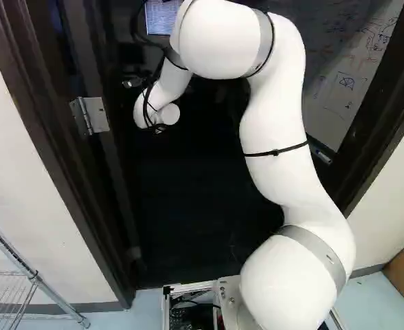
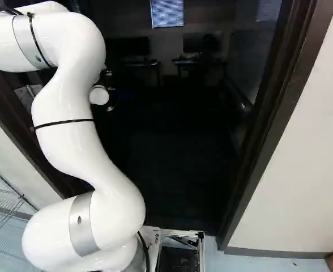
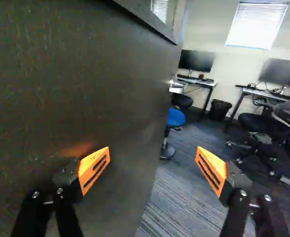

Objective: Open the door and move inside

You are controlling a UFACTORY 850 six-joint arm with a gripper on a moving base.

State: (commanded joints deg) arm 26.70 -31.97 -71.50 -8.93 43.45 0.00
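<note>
Tool (image 3: 154,158) stands open beside the door (image 3: 86,74); whiteboard (image 1: 332,79) scrawl unreadable.

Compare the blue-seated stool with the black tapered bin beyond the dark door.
The stool has a blue seat on a thin stem; the bin is a black tub. The stool stands nearer, by the door's edge; the bin stands farther back, between two desks. Both stand on the grey carpet.
</note>
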